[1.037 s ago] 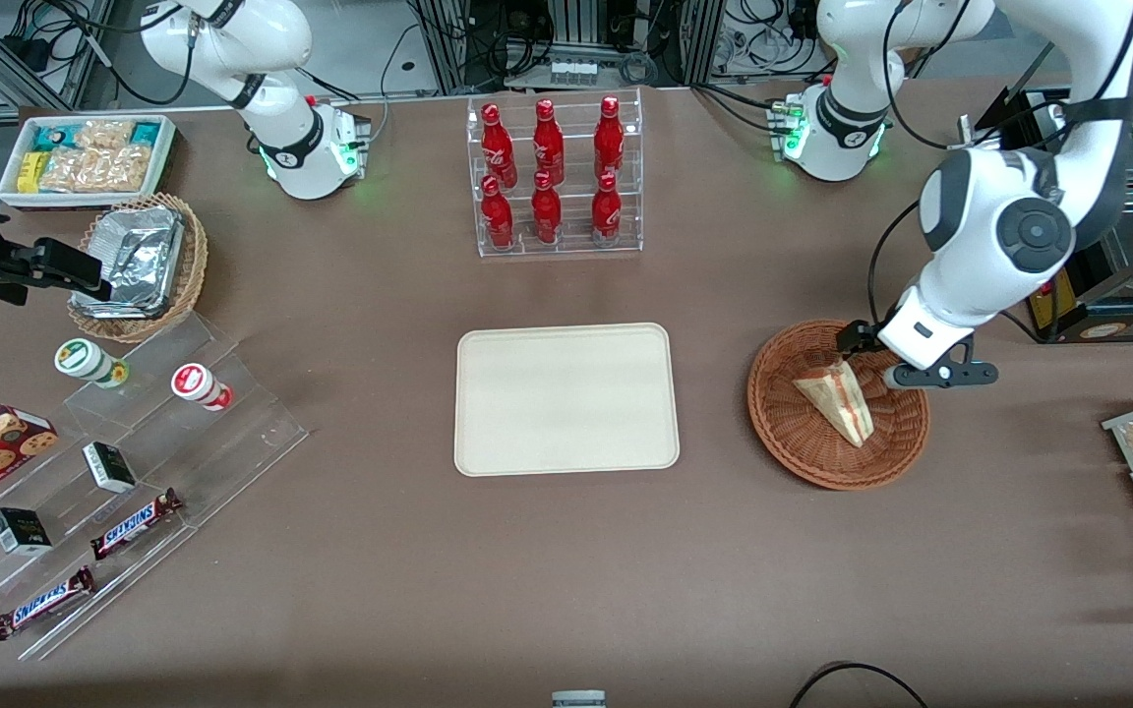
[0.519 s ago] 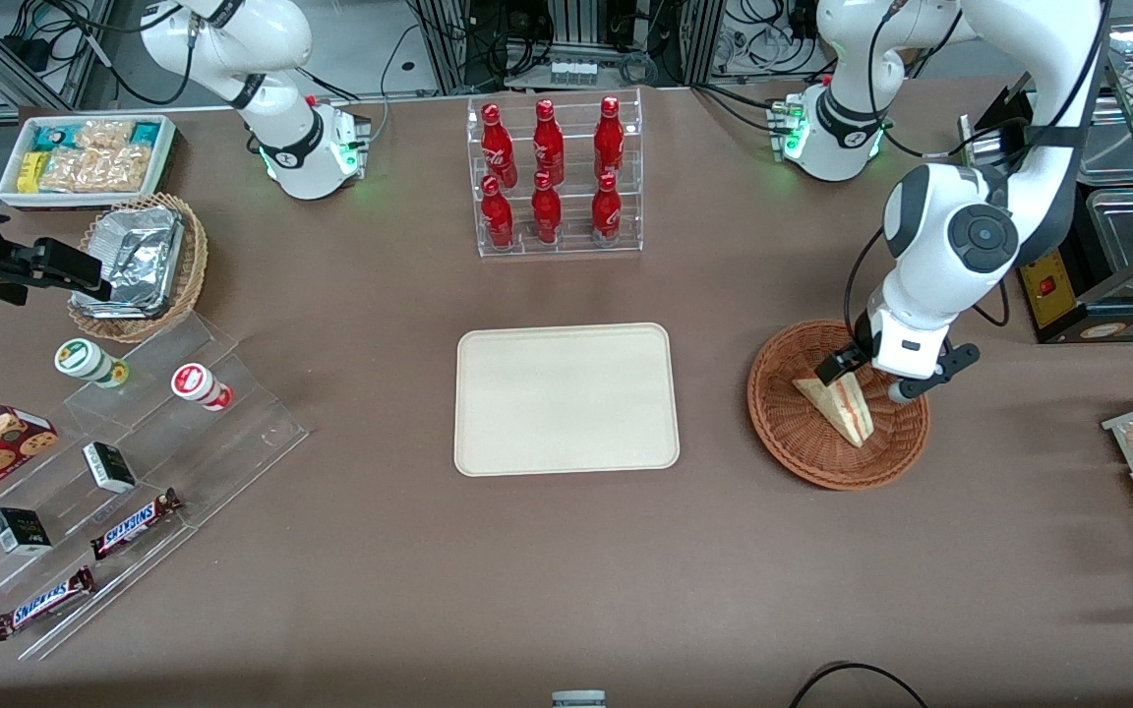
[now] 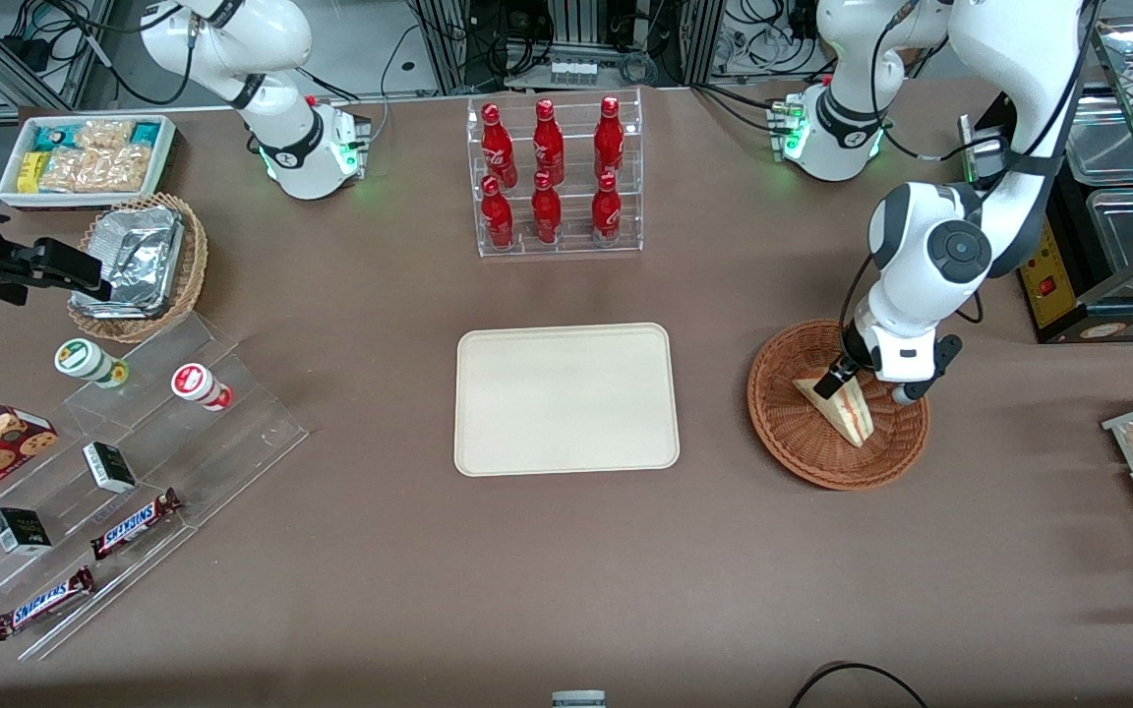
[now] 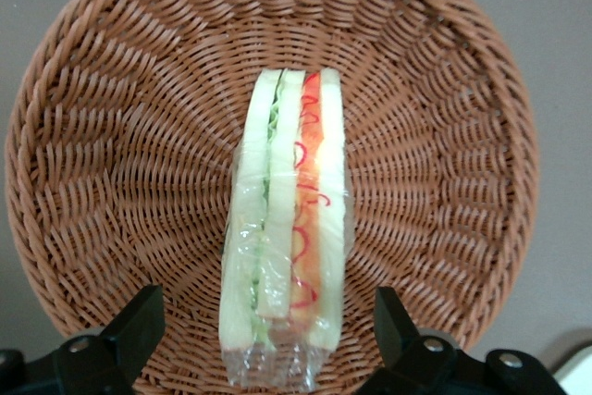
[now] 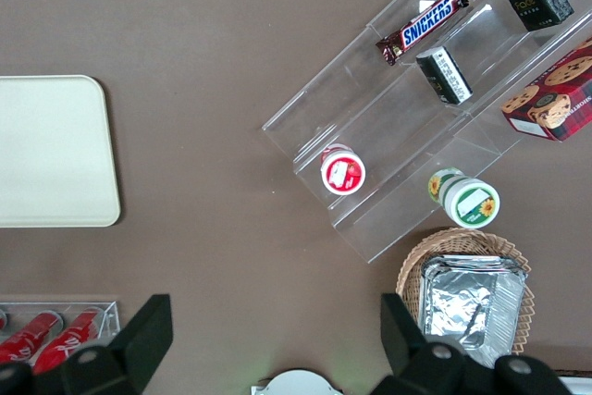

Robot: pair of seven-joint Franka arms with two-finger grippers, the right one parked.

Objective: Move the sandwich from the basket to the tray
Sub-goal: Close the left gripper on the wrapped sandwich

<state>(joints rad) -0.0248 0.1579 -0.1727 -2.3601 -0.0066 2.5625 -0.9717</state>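
Straddling basketed (image 4: 111, 136) sandwich (image 4: 287, 228): end effector (image 4: 268, 335)

Reddish-brown woven basket (image 4: 444, 136), pale sandwich (image 4: 287, 228) with green and orange-red layers, cream tray (image 3: 566, 398), black-fingered pincer (image 4: 268, 339).

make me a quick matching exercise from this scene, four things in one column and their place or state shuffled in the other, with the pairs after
Things:
1. sandwich
2. tray
3. gripper
4. red bottles

Place or state:
A. standing in a clear tiered rack
B. lying in the basket, wrapped in clear film
C. open, one finger on each side of the sandwich's wide end
D. flat on the table with nothing on it

Pairs: 1-B, 2-D, 3-C, 4-A
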